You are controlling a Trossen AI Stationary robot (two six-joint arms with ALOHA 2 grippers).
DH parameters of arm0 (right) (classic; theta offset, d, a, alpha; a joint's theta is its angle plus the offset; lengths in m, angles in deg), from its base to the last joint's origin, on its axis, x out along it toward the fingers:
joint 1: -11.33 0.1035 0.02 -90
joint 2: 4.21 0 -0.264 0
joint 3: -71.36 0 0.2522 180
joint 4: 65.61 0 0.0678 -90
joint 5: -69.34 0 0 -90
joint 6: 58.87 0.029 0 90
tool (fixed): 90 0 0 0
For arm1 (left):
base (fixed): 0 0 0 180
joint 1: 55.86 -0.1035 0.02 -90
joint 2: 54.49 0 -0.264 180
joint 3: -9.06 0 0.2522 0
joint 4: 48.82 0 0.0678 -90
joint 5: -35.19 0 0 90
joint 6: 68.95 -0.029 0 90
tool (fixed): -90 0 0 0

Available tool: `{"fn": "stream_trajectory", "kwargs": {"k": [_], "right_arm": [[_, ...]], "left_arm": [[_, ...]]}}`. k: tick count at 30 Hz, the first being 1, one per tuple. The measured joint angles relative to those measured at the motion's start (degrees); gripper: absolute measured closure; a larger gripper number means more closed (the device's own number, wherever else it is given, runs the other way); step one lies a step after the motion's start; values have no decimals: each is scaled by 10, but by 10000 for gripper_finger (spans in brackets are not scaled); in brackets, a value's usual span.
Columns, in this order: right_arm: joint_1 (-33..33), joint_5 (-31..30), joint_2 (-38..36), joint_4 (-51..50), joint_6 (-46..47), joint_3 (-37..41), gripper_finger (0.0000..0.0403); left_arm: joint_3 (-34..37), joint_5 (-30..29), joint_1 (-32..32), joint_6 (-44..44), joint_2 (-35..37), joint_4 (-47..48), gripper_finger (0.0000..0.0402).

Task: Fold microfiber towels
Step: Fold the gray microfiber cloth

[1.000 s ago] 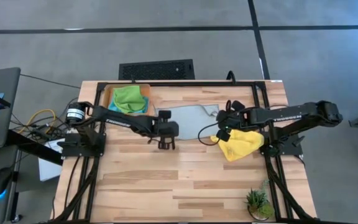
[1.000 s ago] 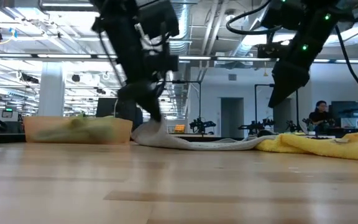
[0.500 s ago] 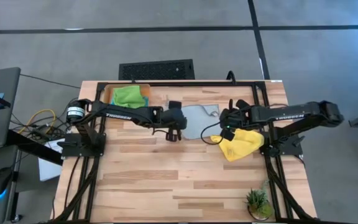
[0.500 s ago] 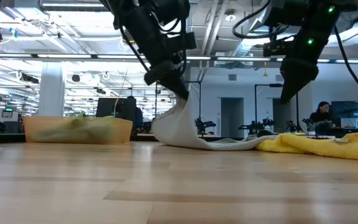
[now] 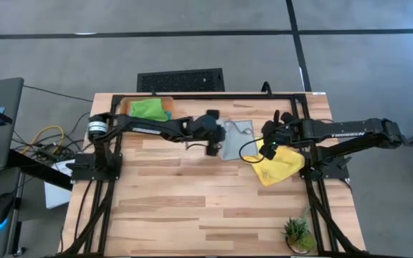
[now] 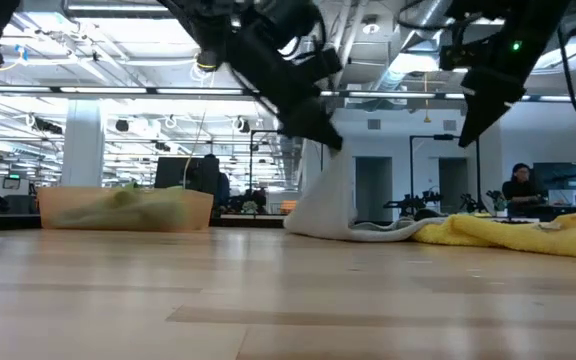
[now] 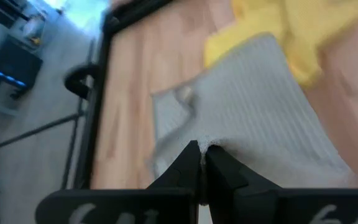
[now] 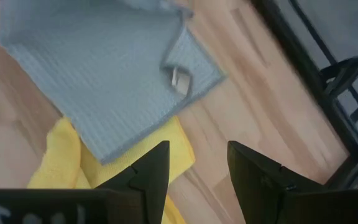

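Observation:
A light grey towel (image 5: pixel 236 137) lies at the table's far middle, its right part over the edge of a crumpled yellow towel (image 5: pixel 278 165). My left gripper (image 5: pixel 214 140) is shut on the grey towel's left edge, raised above the table (image 6: pixel 320 135). My right gripper (image 8: pixel 197 168) hangs open above the spot where the grey towel (image 8: pixel 104 81) and the yellow towel (image 8: pixel 135 163) meet, touching nothing. A lime green towel (image 5: pixel 149 109) rests in a tan bin at the far left. My left gripper pinches the grey towel's left edge (image 7: pixel 207 144) between its two shut fingers, coming slanting down from the table's left. That edge is lifted clear, and the cloth (image 6: pixel 330 190) hangs below the fingers. The towel's right part (image 6: pixel 388 230) stays on the table.
The tan bin (image 6: pixel 123 208) stands at the far left corner. A small potted plant (image 5: pixel 297 233) stands at the near right corner. A black frame rail (image 5: pixel 214 96) runs along the far edge. Bare wood (image 5: pixel 206 208) spans the table's near half.
My left gripper has gone up and toward the table's right edge, tipping up toward level and staying shut. It has drawn the grey towel's left edge off the table and over toward the right part, which has stayed put. My right gripper has risen a little, still open.

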State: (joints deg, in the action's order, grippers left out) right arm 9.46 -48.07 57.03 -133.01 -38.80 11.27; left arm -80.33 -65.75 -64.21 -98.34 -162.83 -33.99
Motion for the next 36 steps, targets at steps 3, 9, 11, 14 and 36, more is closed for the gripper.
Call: {"fn": "stream_trajectory", "kwargs": {"k": [3, 9, 11, 14, 36], "right_arm": [[1, 1, -14, -7, 1, 1, 218], [11, 2, -29, -5, 0, 0, 218], [16, 1, -30, -3, 0, 0, 218], [25, 2, -31, -8, 1, 1, 218], [51, 0, -33, -16, 13, 1, 218]], "left_arm": [[-41, 1, 1, -15, -26, 13, 401], [-146, 2, 0, -34, -91, 37, 401], [-184, 0, -1, -40, -111, 57, 401], [-234, 4, 0, -41, -141, 89, 401], [-307, 65, 9, -23, -213, 121, 377]]}}
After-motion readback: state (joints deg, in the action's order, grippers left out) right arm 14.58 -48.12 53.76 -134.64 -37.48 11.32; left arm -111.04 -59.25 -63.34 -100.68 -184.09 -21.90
